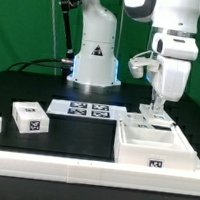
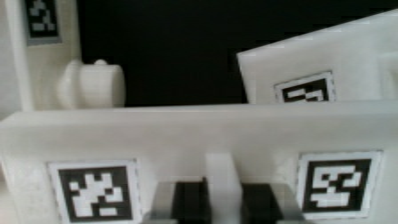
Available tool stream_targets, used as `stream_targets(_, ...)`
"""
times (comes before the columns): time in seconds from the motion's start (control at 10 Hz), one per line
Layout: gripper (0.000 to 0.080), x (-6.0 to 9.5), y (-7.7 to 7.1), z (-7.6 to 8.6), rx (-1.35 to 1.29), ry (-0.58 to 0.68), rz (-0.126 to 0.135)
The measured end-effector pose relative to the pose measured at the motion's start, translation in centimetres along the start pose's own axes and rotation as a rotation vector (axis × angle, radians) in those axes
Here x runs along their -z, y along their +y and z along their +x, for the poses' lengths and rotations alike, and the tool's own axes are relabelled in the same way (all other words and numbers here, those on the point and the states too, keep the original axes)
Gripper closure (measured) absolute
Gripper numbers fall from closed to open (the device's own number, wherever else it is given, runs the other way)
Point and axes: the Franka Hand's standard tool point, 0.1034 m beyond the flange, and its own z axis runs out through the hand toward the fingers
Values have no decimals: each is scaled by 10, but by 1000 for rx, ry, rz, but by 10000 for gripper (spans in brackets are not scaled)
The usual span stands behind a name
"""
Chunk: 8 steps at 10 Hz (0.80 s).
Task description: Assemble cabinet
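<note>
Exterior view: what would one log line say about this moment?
gripper low over cabinet frame | grip unclear | drawer block apart, on exterior view's left

White tagged cabinet frame (image 1: 154,153), small block (image 1: 28,118) apart

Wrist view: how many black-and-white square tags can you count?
4. Two tags on the nearest white part, flanking the claw; one on the tilted panel beyond; one, cropped, on the piece beside the round knob. Others may be hidden.
</note>
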Motion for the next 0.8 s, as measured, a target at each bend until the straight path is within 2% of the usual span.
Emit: stream_targets(0.8, 732, -2, 3, 0, -30, -3, 6)
